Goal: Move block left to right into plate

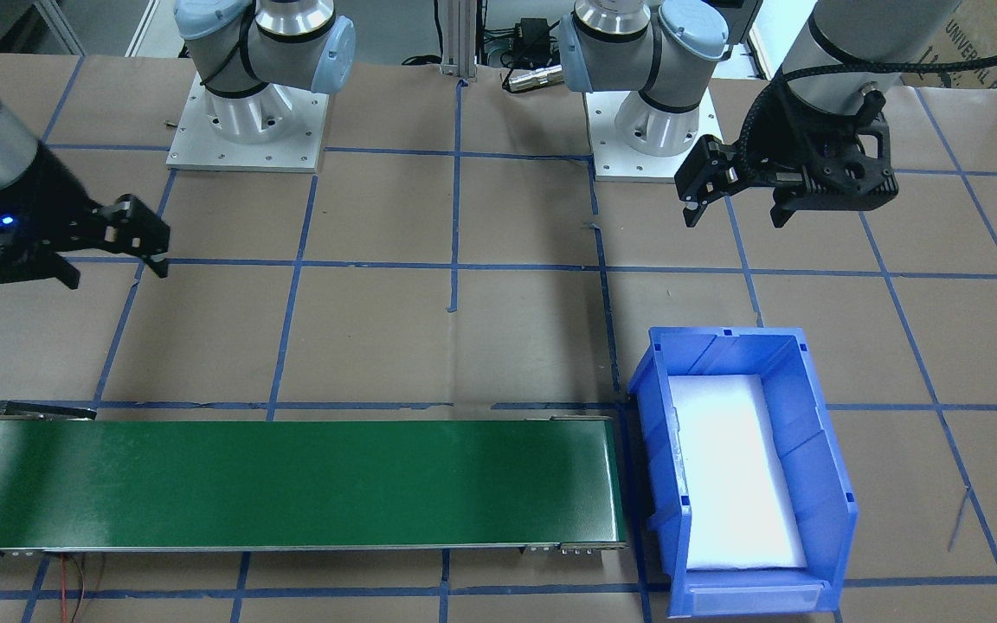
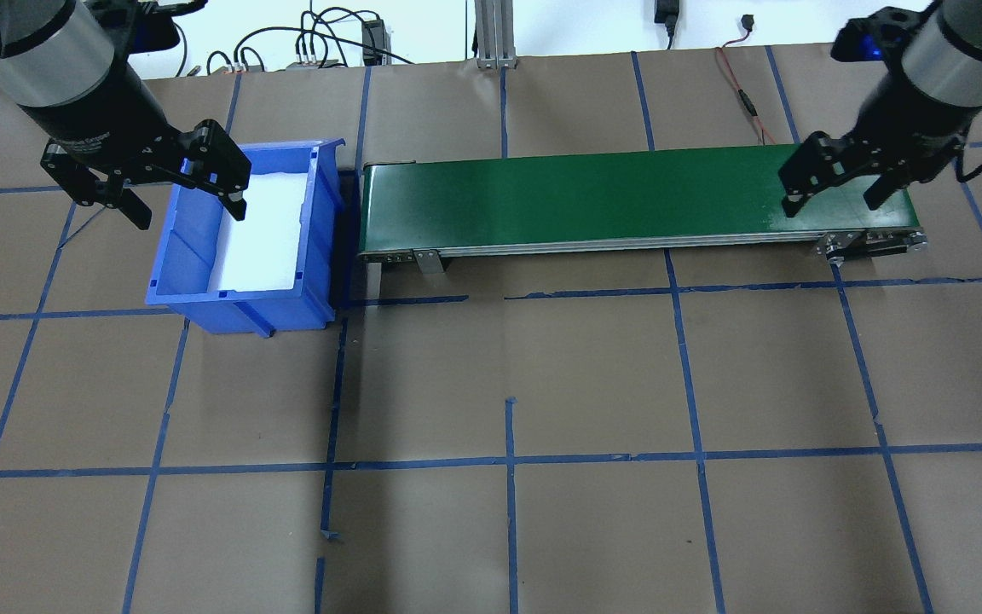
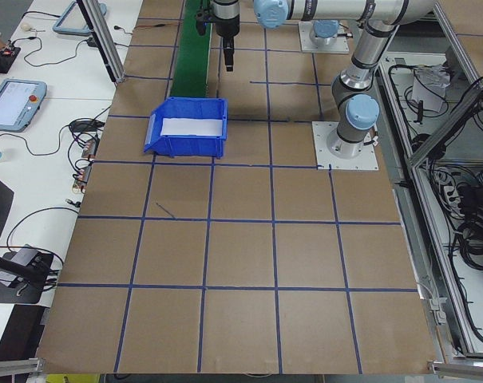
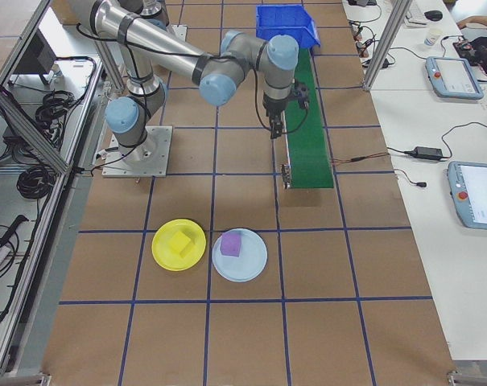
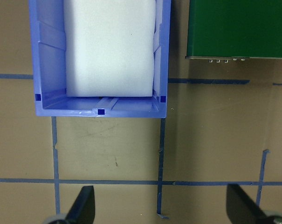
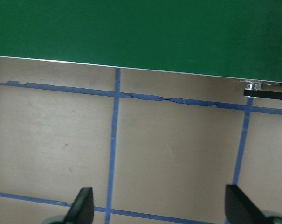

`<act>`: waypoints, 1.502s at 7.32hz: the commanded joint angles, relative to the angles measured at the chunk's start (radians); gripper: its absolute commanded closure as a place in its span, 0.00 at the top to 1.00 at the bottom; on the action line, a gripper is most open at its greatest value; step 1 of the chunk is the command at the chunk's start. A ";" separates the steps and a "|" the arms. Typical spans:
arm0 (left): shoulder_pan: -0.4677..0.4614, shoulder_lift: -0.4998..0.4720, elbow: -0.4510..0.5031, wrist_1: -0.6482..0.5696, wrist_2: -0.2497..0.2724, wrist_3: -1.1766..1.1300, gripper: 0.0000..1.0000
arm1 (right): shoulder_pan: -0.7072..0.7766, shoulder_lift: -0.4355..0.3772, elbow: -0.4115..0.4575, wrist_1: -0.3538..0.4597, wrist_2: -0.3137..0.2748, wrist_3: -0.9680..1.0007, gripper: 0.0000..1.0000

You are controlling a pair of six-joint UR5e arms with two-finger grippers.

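Note:
In the exterior right view, a yellow block (image 4: 179, 242) lies on a yellow plate (image 4: 164, 256). Beside it a purple block (image 4: 230, 244) lies on a pale blue plate (image 4: 253, 264). Both plates sit on the table past the conveyor's end, and no other view shows them. My left gripper (image 2: 193, 220) (image 1: 735, 221) (image 5: 161, 207) hangs open and empty above the table just on my side of the blue bin (image 2: 320, 222). Over the table on my side of the green conveyor belt (image 2: 627, 192), my right gripper (image 2: 830, 209) (image 1: 118, 277) (image 6: 160, 207) is open and empty.
The blue bin (image 1: 819, 450) holds a white foam pad (image 1: 728, 467) and stands against the left end of the belt (image 1: 291, 480). Brown paper with blue tape lines covers the table. Both arm bases (image 1: 247, 121) (image 1: 654, 130) stand on the robot's side.

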 commanded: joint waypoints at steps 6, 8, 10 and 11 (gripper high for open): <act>-0.002 0.000 -0.002 -0.003 0.000 0.000 1.00 | 0.264 -0.021 -0.101 0.181 -0.010 0.213 1.00; -0.005 0.000 -0.002 -0.005 0.002 0.000 1.00 | 0.263 -0.027 -0.102 0.186 -0.011 0.215 1.00; -0.005 0.000 -0.003 -0.006 0.002 0.000 1.00 | 0.263 -0.027 -0.102 0.186 -0.011 0.215 1.00; -0.006 0.000 -0.003 -0.006 0.002 0.000 1.00 | 0.265 -0.027 -0.101 0.186 -0.010 0.215 1.00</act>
